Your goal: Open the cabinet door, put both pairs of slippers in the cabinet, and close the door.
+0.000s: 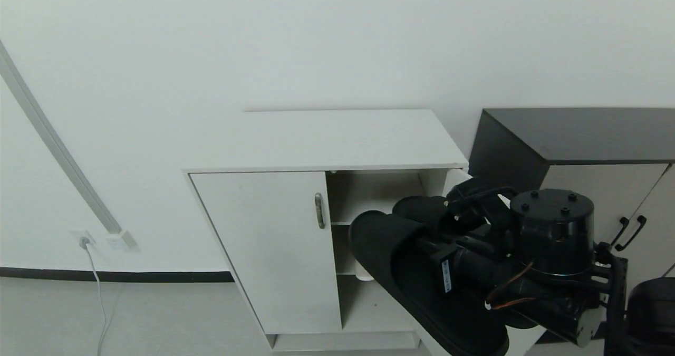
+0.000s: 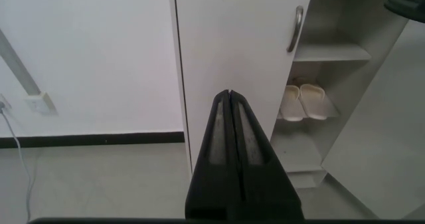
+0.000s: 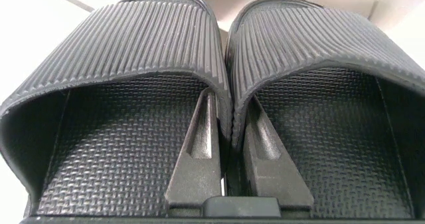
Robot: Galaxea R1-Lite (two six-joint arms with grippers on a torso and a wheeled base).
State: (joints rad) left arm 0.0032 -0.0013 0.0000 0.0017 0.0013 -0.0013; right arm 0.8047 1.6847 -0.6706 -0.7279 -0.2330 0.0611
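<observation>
**Desk:** Where are the black slippers?

**Me:** I have the black slippers (image 1: 401,261) in my right claw (image 3: 229,104). Its fingers are clamped on the two inner walls where the pair meets, in front of the cabinet's (image 1: 343,140) open right half.

**Desk:** And your left?

**Me:** My left claw (image 2: 230,98) is pressed together, facing the closed door (image 2: 232,38). The white slippers (image 2: 307,101) sit side by side on a shelf inside.
</observation>
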